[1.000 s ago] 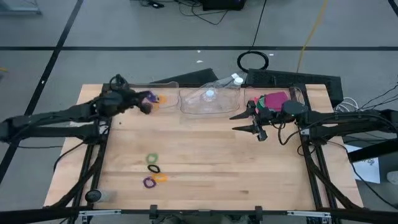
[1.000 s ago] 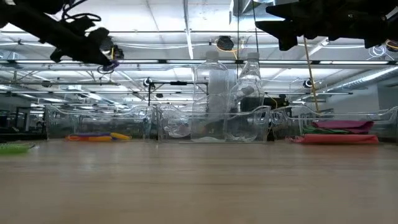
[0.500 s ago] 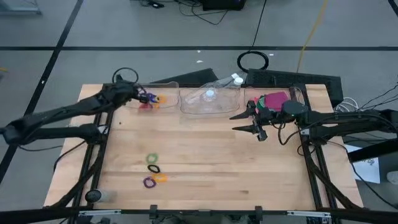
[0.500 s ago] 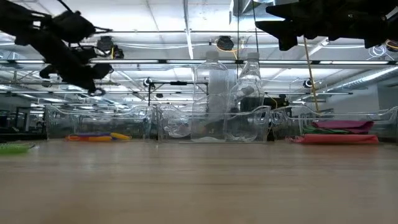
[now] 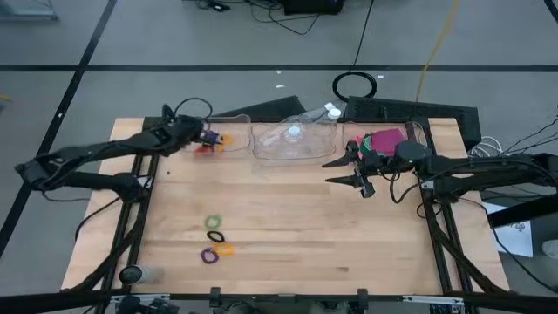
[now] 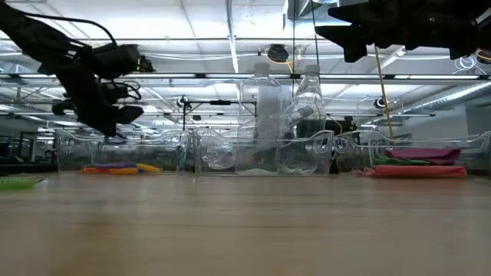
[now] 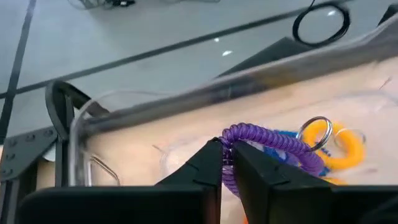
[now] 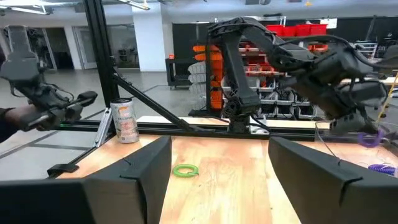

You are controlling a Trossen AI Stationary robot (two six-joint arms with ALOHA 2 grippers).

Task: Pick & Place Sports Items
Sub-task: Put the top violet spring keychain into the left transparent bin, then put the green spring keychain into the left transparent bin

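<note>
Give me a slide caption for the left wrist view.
Left gripper pinching a purple coiled ring over the clear tray holding blue and orange rings.

Bright overhead lighting, blurred foreground tabletop

Grey floor point(image 5: 174, 44) with dark lines, ceiling strip lights point(image 6: 230, 31), red shelving point(image 8: 298, 28)
</note>
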